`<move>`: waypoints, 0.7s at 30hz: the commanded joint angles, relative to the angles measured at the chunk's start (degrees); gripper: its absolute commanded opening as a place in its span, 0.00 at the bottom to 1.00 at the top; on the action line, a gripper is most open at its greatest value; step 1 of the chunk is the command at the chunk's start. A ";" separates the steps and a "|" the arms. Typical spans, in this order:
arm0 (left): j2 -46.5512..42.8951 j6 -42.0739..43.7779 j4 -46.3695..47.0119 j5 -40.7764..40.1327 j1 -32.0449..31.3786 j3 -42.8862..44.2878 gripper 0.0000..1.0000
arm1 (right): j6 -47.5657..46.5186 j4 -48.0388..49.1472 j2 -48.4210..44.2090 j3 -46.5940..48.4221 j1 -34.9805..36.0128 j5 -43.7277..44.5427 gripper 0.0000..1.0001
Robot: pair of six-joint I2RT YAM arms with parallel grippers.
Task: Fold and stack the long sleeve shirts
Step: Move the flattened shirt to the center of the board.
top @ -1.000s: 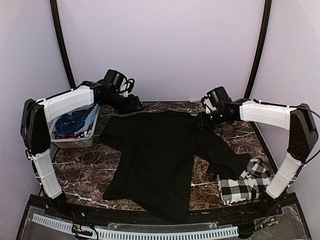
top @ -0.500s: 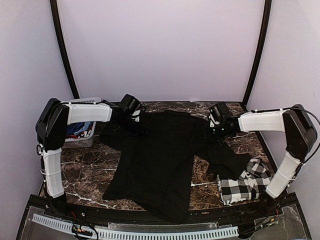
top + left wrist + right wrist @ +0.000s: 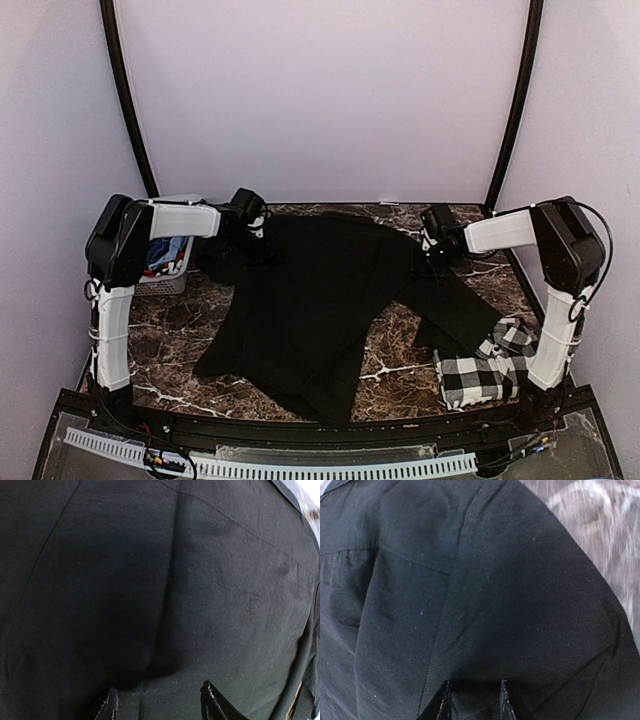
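Left gripper [image 3: 258, 243] at 10 o'clock of the black shirt [image 3: 310, 310], right gripper [image 3: 438, 262] at 2, tips lost in dark cloth, top view. Hem meets 6 o'clock table [image 3: 180, 340] edge; checked shirt [image 3: 490, 372] at 4. Left wrist: fingers [image 3: 110, 707] apart, open on cloth. Right wrist: fingers [image 3: 442, 702] narrower, cloth humped between, grip unclear

There are two shirts: one black shirt [image 3: 320, 300] and one checked shirt [image 3: 490, 368]. One white basket [image 3: 166, 284] holds bunched blue and red cloth, perhaps two or three pieces, too crumpled to count. One marble table [image 3: 170, 340]. Two robot arms: left arm [image 3: 180, 218], right arm [image 3: 500, 232].
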 commanded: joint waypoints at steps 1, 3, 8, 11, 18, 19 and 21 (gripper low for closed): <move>6.67 2.47 -5.63 -2.43 3.44 7.12 0.56 | -3.08 -2.30 6.00 6.35 -2.33 1.46 0.31; 10.23 3.80 -7.67 -2.66 4.04 11.91 0.56 | -4.26 -3.88 8.75 11.04 -3.14 1.66 0.31; 16.22 6.43 -13.08 -2.90 4.69 25.51 0.56 | -8.30 -9.40 16.08 23.55 -4.66 2.83 0.35; 18.66 7.27 -15.89 -2.81 4.80 29.95 0.57 | -10.46 -12.36 19.36 30.31 -5.38 4.25 0.38; 18.55 9.25 -18.30 -1.54 4.76 34.47 0.65 | -14.28 -16.96 21.37 38.38 -5.58 7.02 0.47; 18.35 9.43 -18.54 -0.95 4.74 34.86 0.66 | -14.27 -18.11 20.97 38.92 -5.54 6.62 0.48; 17.11 9.56 -18.93 -0.20 4.35 35.54 0.67 | -13.97 -17.79 18.36 37.43 -4.77 5.22 0.49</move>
